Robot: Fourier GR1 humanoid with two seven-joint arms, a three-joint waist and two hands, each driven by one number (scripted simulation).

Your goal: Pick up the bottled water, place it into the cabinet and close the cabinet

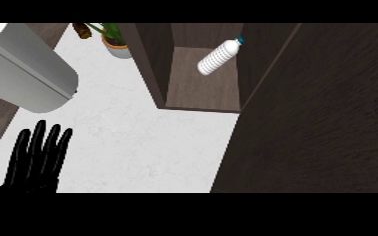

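The bottled water point(219, 57), white and ribbed with a blue cap, lies tilted inside the dark wooden cabinet point(151, 65), over its shelf floor, cap toward the upper right. No hand touches it. The cabinet door point(310, 125) stands wide and fills the right side of the view. My left hand point(37, 155) rests at the lower left with fingers straight and upward, far from the bottle. My right hand does not show anywhere.
A grey rounded appliance point(33, 75) sits at the upper left. A potted plant point(112, 41) stands at the back, just left of the cabinet wall. White marbled counter point(140, 145) spreads between my left hand and the cabinet.
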